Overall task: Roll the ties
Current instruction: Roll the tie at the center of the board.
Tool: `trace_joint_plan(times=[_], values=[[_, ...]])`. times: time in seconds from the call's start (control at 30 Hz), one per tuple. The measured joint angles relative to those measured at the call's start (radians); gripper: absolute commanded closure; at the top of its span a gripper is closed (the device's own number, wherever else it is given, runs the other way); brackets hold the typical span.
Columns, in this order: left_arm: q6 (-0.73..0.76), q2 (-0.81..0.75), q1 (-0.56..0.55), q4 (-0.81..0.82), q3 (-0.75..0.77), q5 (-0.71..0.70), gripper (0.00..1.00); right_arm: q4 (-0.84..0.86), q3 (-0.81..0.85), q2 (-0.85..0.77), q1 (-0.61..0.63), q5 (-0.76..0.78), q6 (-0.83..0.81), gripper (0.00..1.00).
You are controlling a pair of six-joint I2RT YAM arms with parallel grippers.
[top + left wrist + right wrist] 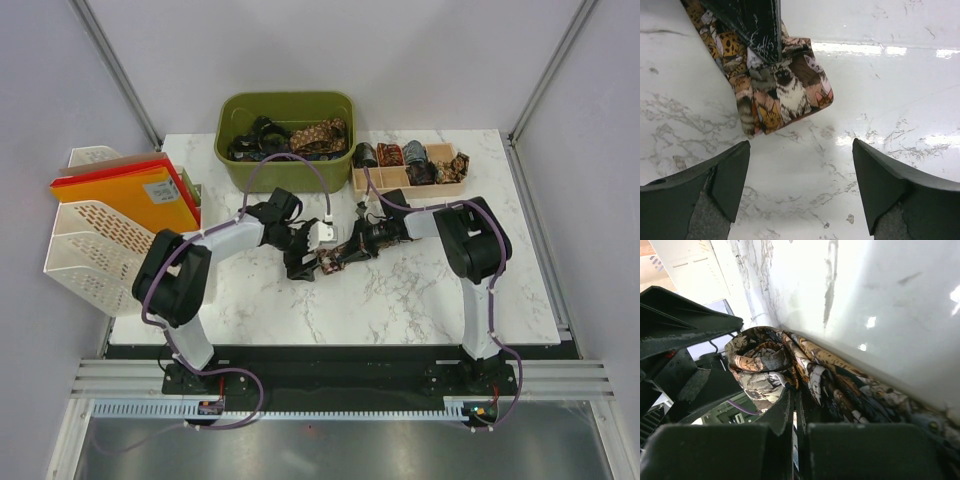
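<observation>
- The narrow fabric cat-print tie [785, 95], in tan, brown and pink, lies on the white marble-patterned table [400, 300] near its middle, between the two arms' tips.
- The right gripper [794, 400] has its black jaws pressed together on the cat-print tie. In the right wrist view, the fabric bunches just above the joined fingertips.
- One end of the tie is wound into a loose coil at the left of that view. The rest trails away to the lower right.
- The left gripper [800, 145] stands with its jaws wide apart and nothing between them. Only bare tabletop shows in the gap, and the tie's folded end sits just beyond the fingertips, not touching them.
- In the left wrist view, a scuffed dark finger of the right gripper covers the top of the tie, and the frame edge cuts the rest off.
- From above, the tie is a small dark patch mostly hidden by both grippers, so its length cannot be made out.
- At the far edge, an olive-green plastic bin [232, 160] holds loose ties [318, 135].
- Beside the bin, a shallow wooden tray [400, 185] holds rolled ties [415, 155] in a row. Their patterns are too small to read.
</observation>
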Motion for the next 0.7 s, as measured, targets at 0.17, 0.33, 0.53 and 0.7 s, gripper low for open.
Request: trace_joint_plan(times=[0.17, 0.33, 0.53, 0.7], values=[[-0.051, -0.04, 0.003, 0.101, -0.066, -0.024, 0.09, -0.002, 0.0, 0.008, -0.008, -0.01, 0.003, 1.0], [-0.108, -0.04, -0.014, 0.16, -0.066, -0.063, 0.07, -0.002, 0.0, 0.011, -0.01, -0.01, 0.011, 1.0], [-0.137, -0.037, -0.045, 0.217, -0.065, -0.109, 0.1, -0.002, 0.0, 0.014, -0.01, -0.011, 0.021, 1.0], [-0.142, -0.014, -0.066, 0.214, -0.051, -0.109, 0.13, 0.001, 0.0, 0.014, -0.01, -0.011, 0.027, 1.0]])
